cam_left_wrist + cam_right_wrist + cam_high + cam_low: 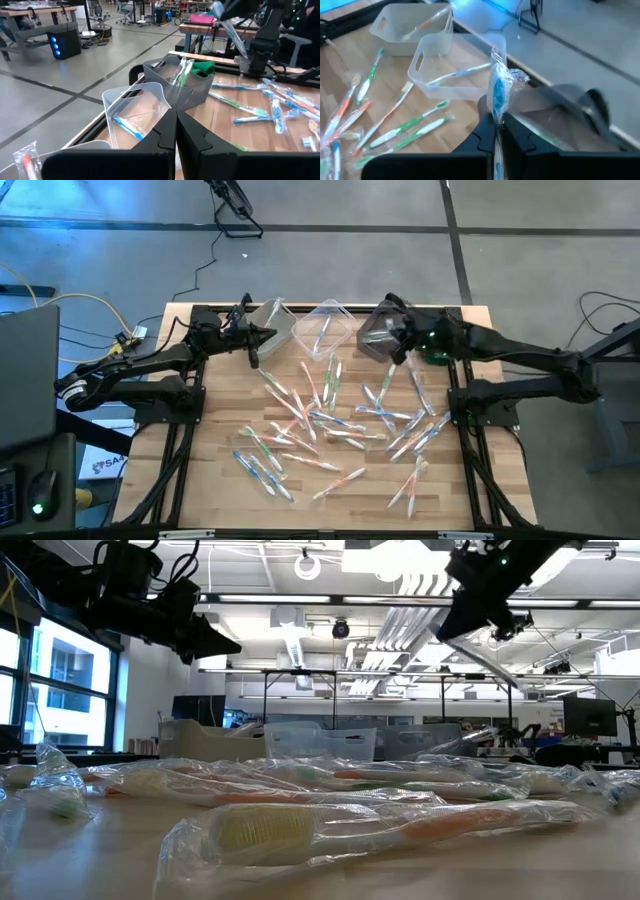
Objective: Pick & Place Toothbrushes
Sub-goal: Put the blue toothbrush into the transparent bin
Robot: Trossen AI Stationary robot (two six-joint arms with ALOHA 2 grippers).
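Many wrapped toothbrushes point(330, 420) lie loose on the wooden table. Three bins stand along the far edge. The left one point(270, 318) holds an orange toothbrush point(422, 25). A blue one point(457, 74) lies in the middle clear bin point(325, 325). The grey right bin point(375, 335) holds green ones point(181, 72). My right gripper point(496, 127) is up in the air near the grey bin, shut on a blue toothbrush point(497, 92). My left gripper point(176, 125) hovers shut by the left bin, holding nothing. My right gripper pinches the wrapped blue toothbrush between its two fingers just behind the bristle head point(496, 114). The head and the crumpled wrapper end stick out past the fingertips. The toothbrush is lifted clear of the table, and its long end point(239, 42) slants down below the gripper.
A small green object point(437, 358) sits at the far right beside the grey bin. Loose toothbrushes cover the middle and right of the table, and the near left corner point(200, 480) is bare wood. Dark frame rails run along both sides.
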